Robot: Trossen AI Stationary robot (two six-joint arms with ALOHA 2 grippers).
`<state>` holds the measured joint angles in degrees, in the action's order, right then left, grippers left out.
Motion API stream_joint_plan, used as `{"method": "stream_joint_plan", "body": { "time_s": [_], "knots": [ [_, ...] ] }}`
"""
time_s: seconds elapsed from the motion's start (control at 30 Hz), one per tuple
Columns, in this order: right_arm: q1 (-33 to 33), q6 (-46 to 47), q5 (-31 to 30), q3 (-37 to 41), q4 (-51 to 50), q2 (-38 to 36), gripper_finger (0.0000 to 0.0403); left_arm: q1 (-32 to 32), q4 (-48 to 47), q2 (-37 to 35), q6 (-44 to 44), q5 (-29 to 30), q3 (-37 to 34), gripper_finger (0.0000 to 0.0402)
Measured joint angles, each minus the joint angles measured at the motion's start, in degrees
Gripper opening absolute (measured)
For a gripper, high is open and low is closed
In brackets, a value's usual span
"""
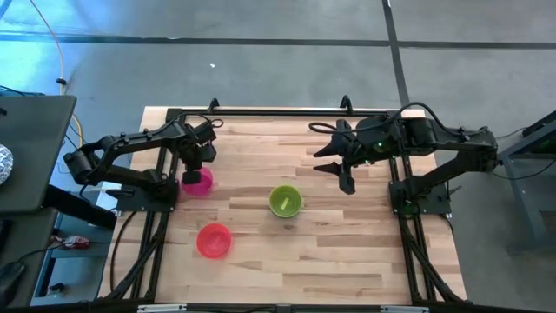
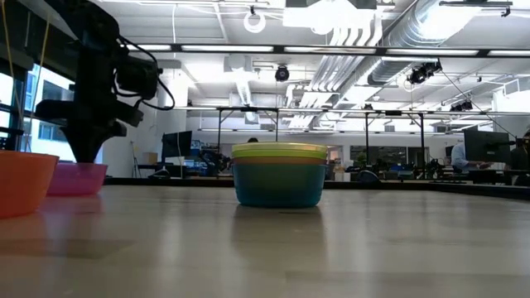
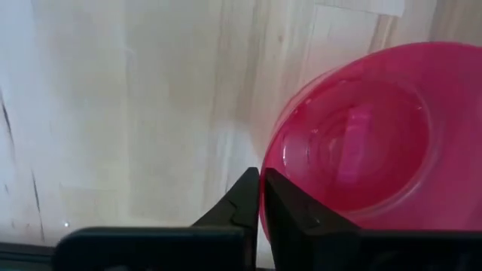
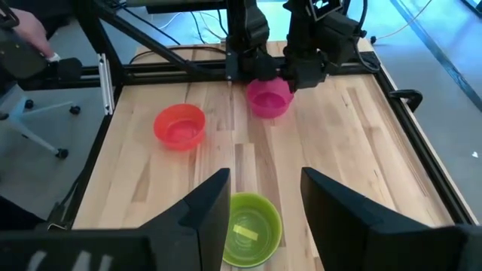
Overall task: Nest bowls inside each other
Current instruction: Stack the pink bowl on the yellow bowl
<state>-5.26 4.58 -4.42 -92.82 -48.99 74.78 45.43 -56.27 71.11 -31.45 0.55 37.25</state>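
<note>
Pale wooden planking (image 1: 347, 252) spreads under both my arms, framed by a dark rail, with a bright open hall of desks and ceiling pipes beyond the far edge in the low view.

My left pincer (image 3: 260, 197) is down at the pink bowl (image 1: 199, 182), its two fingertips drawn narrow together on that bowl's rim, the wall pinched between them; the bowl's base rests on the wood. Nearer the front edge, apart from this pincer, the red bowl (image 1: 214, 241) stands alone.

My right pincer (image 1: 346, 165) hangs above the planks on the other side, fingers partly open with nothing between them. Ahead of it and a little below, toward the middle, sits the stack of bowls (image 2: 279, 174): green bowl (image 4: 251, 229) on top, a yellow rim under that, teal blue at the bottom. Whether more lies inside the stack I cannot tell.
</note>
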Motion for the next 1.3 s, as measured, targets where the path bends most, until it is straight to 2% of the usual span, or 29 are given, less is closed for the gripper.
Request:
{"method": "stream_joint_plan", "body": {
  "time_s": [0.3, 0.63, 0.83, 1.07, 1.3],
  "knots": [
    [0.0, -0.1, -1.4, 0.0, 0.0, 0.0, 0.0155, 0.0, -0.4, 0.0, 7.9, -0.5, 5.1, 0.0001],
    [0.0, -0.9, -1.5, 0.0, 0.0, 0.0, 0.0155, 0.0, -2.1, 1.3, 18.4, -7.6, 12.6, 0.0],
    [0.0, -1.0, -1.5, 0.0, -1.6, 0.0, 0.0155, -2.2, -5.6, 6.3, 24.3, -13.9, 16.3, 0.0],
    [0.0, -0.4, -3.7, 0.0, -5.5, -0.3, 0.0155, -8.7, -6.3, 13.2, 28.3, -13.1, 22.4, 0.0],
    [0.0, 1.0, -5.4, 0.0, -9.8, -2.8, 0.0155, -14.0, -7.1, 20.5, 30.5, -12.9, 34.1, 0.0]
  ]
}}
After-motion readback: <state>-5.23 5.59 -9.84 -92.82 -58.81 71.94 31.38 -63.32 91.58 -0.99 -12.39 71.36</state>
